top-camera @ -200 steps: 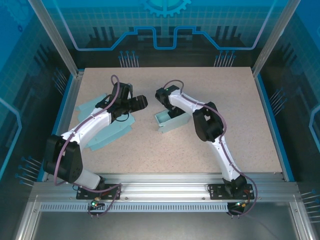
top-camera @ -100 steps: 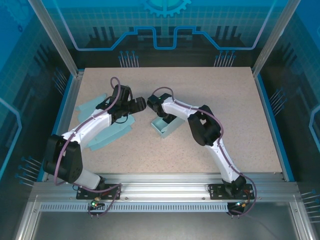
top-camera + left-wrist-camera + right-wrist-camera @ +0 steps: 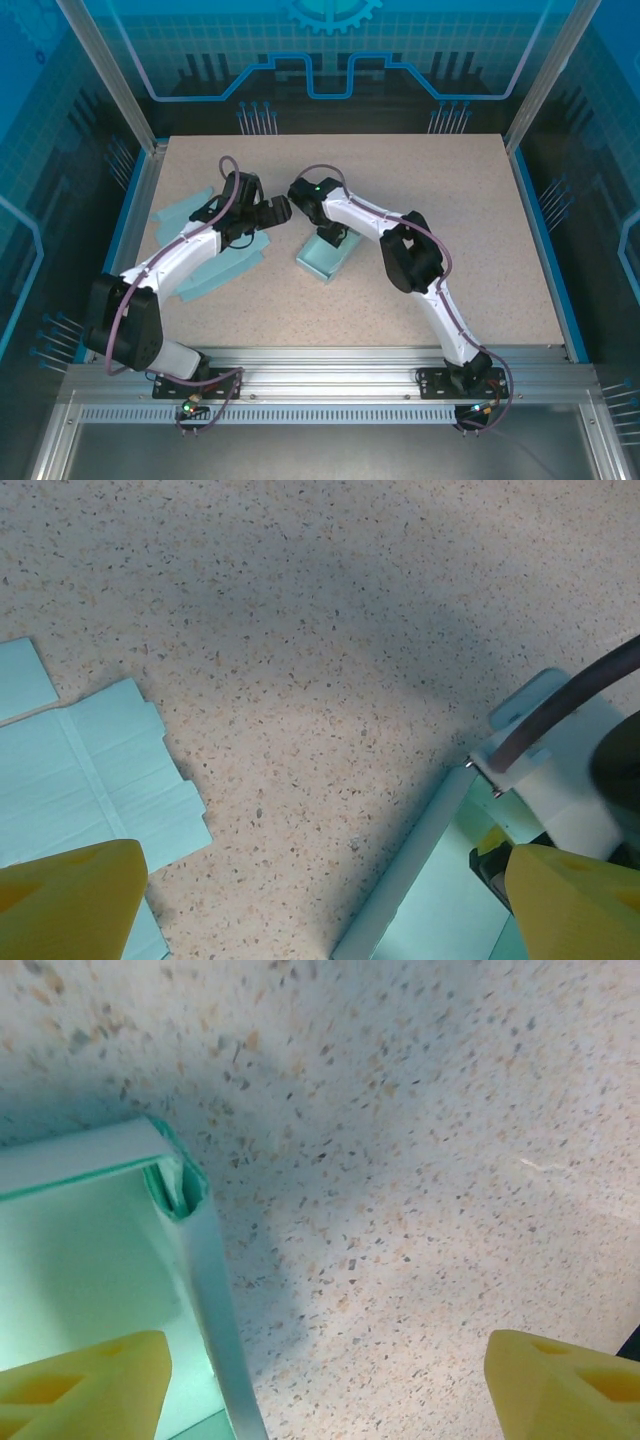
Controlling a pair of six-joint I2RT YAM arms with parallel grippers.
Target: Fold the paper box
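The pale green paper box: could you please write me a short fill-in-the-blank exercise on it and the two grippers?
The pale green paper box lies to the robot's ____ of the flat pale green paper sheets.
The right gripper straddles one box wall, jaws ____.
The left gripper holds ____.
Missing words: right; open; nothing.

Bright, soft shadows, perhaps slight blur

Looks like a robotics lab cell: speckled table (image 3: pixel 480 220) fenced by aluminium rails (image 3: pixel 330 365) and blue printed panels (image 3: pixel 330 40), left arm (image 3: pixel 175 252) and right arm (image 3: pixel 415 255) bolted at its near edge.
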